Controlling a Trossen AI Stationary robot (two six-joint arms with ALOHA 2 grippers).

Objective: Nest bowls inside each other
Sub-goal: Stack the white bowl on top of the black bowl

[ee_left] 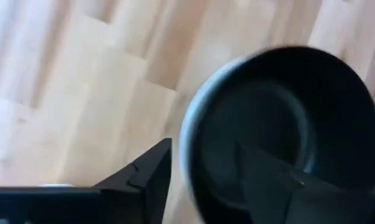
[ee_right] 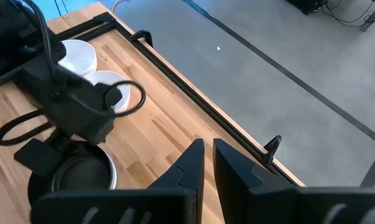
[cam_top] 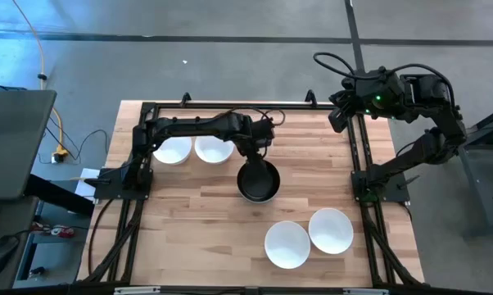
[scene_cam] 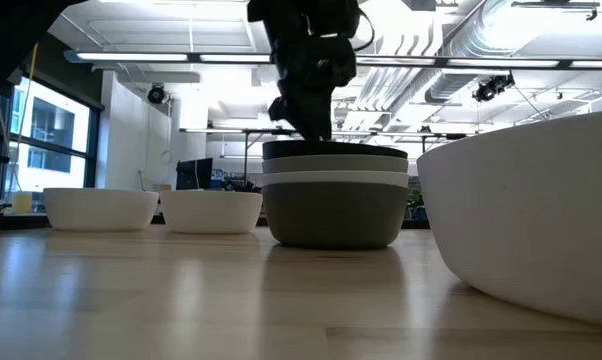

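A stack of nested bowls (scene_cam: 333, 205) stands mid-table, with a darker grey bowl at the bottom, paler rims above it, and the black bowl (cam_top: 257, 180) on top. My left gripper (ee_left: 203, 177) is open above the stack. One finger hangs inside the black bowl (ee_left: 281, 118) and one outside its rim, and I see no touch. Two white bowls (cam_top: 172, 150) (cam_top: 213, 149) rest on their bases toward the far left. Two more white bowls (cam_top: 288, 244) (cam_top: 331, 230) sit near the right. My right gripper (ee_right: 208, 163) is shut and idle over the table's far right corner.
A black metal frame (cam_top: 357, 147) runs along the table's far, left and right edges. Bare wood lies at the near left (cam_top: 189, 238). In the low view, one near white bowl (scene_cam: 531, 220) fills the right side. Grey floor lies beyond the far edge.
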